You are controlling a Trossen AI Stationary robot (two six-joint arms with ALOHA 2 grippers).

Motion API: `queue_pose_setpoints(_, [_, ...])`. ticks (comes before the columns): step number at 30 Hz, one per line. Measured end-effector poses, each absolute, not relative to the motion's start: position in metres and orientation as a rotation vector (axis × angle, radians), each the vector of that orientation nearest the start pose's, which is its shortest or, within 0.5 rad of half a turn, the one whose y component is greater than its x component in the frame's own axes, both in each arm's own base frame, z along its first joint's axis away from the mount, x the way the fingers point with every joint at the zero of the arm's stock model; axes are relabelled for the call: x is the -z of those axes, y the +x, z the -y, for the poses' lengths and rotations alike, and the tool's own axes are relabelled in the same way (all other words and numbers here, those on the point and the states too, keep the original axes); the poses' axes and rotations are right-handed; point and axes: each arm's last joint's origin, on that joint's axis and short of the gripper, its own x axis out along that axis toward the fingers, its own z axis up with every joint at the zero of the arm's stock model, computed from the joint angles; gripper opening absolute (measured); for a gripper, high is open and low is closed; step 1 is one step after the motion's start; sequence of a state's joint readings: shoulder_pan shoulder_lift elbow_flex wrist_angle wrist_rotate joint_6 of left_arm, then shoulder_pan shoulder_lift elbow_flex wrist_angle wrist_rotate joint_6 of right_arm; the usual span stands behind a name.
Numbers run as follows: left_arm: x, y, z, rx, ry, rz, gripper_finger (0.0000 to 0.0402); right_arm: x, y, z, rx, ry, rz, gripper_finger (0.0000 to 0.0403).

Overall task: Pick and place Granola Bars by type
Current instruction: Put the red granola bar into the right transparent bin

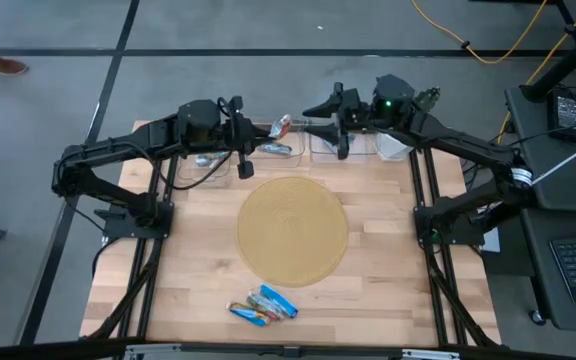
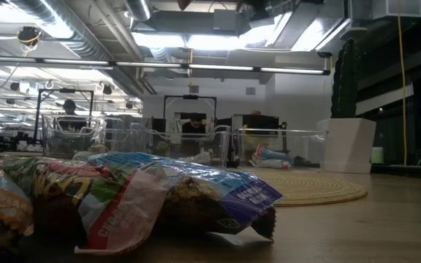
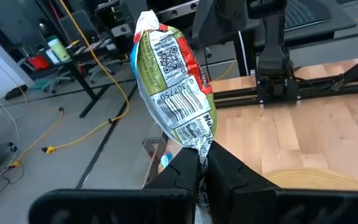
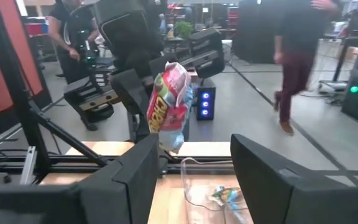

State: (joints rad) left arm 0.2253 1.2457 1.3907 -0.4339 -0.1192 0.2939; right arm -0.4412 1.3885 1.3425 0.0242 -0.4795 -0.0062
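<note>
High view: left gripper (image 1: 271,128) clamped on 1 multicoloured bar (image 1: 281,125) at far edge between clear bins (image 1: 200,170); right gripper (image 1: 316,115) open, empty.

Left wrist view: pinched by wrapper tail only; possible slip.

Low view: remaining bars (image 2: 123,197) near edge.

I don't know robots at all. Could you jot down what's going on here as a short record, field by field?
Left gripper: shut on a multicoloured granola bar, held up at the table's far edge
Right gripper: open, empty, facing the held bar
Handover: looks under way, though I can't be sure
Bars waiting: small pile at the near edge
Clear bins: far side, some bars inside
Round tan mat: table centre, nothing on it
</note>
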Motion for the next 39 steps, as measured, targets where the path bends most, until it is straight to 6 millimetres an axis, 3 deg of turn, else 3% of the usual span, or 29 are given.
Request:
queue_pose_setpoints(11, [-0.421,0.255,-0.062,-0.295,0.28,-0.338,0.0006,-0.423,0.315,0.129,-0.134,0.01,0.01,0.0206])
queue_pose_setpoints(20, [-0.422,0.255,-0.062,-0.296,0.288,-0.324,0.0006,-0.422,0.333,0.13,-0.164,0.02,0.004,0.0266])
queue_pose_setpoints(25, [-0.423,0.255,-0.062,-0.295,0.299,-0.323,0.0006,-0.421,0.336,0.128,-0.172,0.013,0.007,0.0273])
queue_pose_setpoints(32, [-0.423,0.255,-0.062,-0.295,0.301,-0.323,0.0006,-0.421,0.336,0.128,-0.17,0.009,0.008,0.0241])
queue_pose_setpoints(39, [-0.423,0.255,-0.062,-0.295,0.301,-0.323,0.0006,-0.421,0.336,0.128,-0.17,-0.009,0.01,0.0176])
